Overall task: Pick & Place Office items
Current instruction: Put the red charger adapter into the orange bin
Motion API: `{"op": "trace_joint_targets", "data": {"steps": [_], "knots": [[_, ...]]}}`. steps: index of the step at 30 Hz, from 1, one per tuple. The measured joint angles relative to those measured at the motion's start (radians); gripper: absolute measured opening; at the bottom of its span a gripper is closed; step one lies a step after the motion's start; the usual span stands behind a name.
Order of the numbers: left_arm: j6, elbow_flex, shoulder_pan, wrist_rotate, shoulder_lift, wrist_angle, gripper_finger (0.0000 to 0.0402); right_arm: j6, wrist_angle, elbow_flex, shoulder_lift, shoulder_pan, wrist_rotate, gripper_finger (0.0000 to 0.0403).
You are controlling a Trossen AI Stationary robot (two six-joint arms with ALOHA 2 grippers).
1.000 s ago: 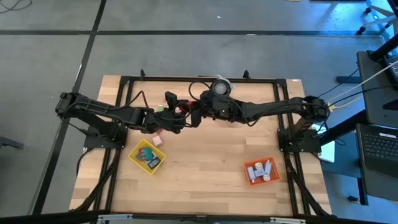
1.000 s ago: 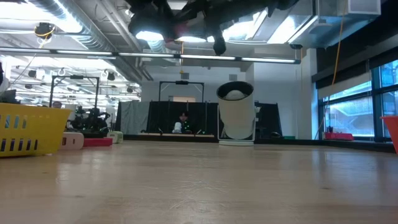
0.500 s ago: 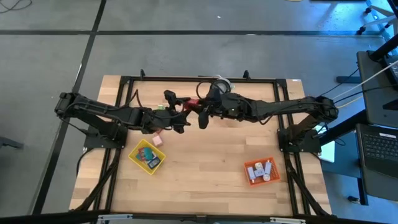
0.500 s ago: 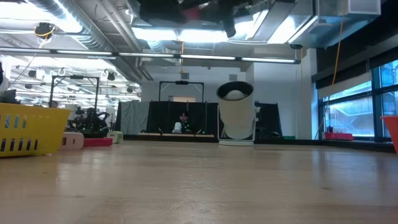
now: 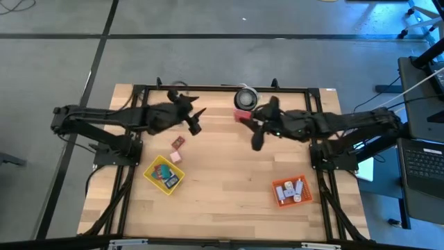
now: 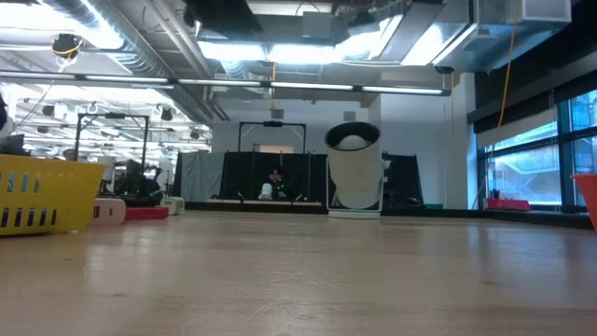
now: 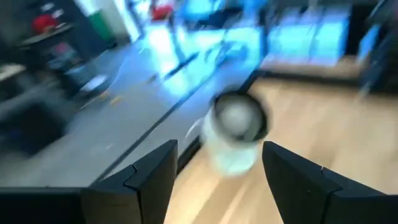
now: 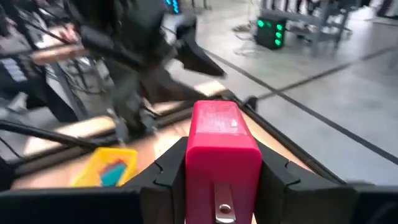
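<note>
From above, your right gripper (image 5: 244, 118) carries the small red blocky office piece (image 5: 241, 116); the orange square plastic tray (image 5: 292, 190) lies toward five o'clock, nearer this arm. Its wrist view shows the jaws clamped on that piece; your left gripper (image 7: 219, 175) hangs apart, empty.

I see a white bin (image 5: 245, 96) at the table's (image 5: 229, 187) far edge, yellow tray (image 5: 164, 173) front left, orange tray (image 5: 291, 190) front right, laptop (image 5: 423, 163) beside the table.
</note>
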State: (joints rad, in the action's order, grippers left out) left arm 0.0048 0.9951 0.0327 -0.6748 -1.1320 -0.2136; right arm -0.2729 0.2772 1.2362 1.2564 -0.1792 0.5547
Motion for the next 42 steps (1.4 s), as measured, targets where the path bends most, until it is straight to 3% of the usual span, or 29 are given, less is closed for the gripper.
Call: {"op": "trace_joint_targets", "data": {"steps": [4,7,14,21,27,34,42], "knots": [[0.039,-0.139,0.019,0.209,0.15,0.226,0.0214,-0.014,0.126,0.0,-0.072,-0.065,0.08,0.0122],[0.023,-0.269,0.035,0.304,0.284,0.314,0.0208,-0.066,0.233,-0.01,-0.11,-0.112,0.109,0.0122],[-0.127,-0.555,0.047,0.441,0.562,0.435,0.0218,-0.249,0.402,-0.092,-0.209,-0.182,0.138,0.0122],[-0.19,-0.718,0.041,0.561,0.654,0.547,0.0225,-0.633,0.672,-0.167,-0.259,-0.304,0.078,0.0122],[-0.204,-0.761,0.04,0.561,0.645,0.546,0.0224,-0.984,0.881,-0.174,-0.235,-0.458,-0.006,0.0122],[-0.194,-0.761,0.04,0.518,0.642,0.547,0.0222,-1.259,0.914,-0.174,-0.141,-0.616,-0.11,0.0122],[-0.151,-0.762,0.04,0.508,0.642,0.547,0.0221,-1.509,0.913,-0.174,0.075,-0.721,-0.4,0.0122]]}}
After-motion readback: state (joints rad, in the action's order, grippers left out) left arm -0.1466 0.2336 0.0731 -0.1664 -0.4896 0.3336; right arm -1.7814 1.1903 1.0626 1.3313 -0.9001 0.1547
